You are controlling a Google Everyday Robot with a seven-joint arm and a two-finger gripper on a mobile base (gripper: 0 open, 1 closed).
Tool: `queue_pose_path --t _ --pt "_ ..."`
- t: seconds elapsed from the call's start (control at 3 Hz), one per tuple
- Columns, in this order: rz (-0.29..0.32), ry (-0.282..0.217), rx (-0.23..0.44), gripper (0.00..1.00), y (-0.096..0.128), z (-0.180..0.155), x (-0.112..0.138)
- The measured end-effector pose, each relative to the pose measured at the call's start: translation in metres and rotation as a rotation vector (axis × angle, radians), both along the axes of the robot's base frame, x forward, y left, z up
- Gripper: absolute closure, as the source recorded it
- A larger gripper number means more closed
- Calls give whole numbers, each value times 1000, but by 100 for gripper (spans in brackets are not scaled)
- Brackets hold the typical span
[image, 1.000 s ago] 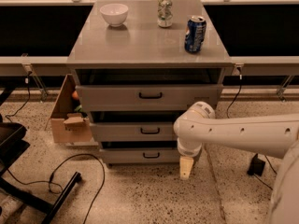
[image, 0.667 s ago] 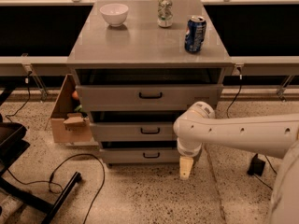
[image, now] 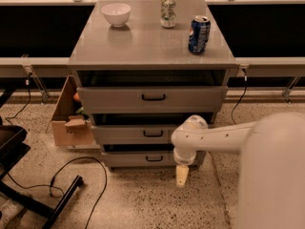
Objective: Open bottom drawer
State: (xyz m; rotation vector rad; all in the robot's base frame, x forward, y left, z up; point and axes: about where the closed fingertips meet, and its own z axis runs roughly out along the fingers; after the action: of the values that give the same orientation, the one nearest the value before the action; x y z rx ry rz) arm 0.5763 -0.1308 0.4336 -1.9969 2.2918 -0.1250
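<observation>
The grey cabinet has three drawer fronts. The bottom drawer is the lowest and shallowest one, with a small black bar handle. Its front stands slightly forward of the cabinet, with a dark gap above it. My gripper hangs from the white arm, pointing down at the floor just right of the drawer's handle and in front of the drawer's right end. It holds nothing that I can see.
A white bowl, a silver can and a blue can stand on the cabinet top. An open cardboard box sits left of the cabinet. A black cable and a chair base lie on the floor at the left.
</observation>
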Motion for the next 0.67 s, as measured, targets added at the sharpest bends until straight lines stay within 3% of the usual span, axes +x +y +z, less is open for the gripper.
queue_pose_path --t 0.67 --pt "50 35 -55 0 5 -117 22"
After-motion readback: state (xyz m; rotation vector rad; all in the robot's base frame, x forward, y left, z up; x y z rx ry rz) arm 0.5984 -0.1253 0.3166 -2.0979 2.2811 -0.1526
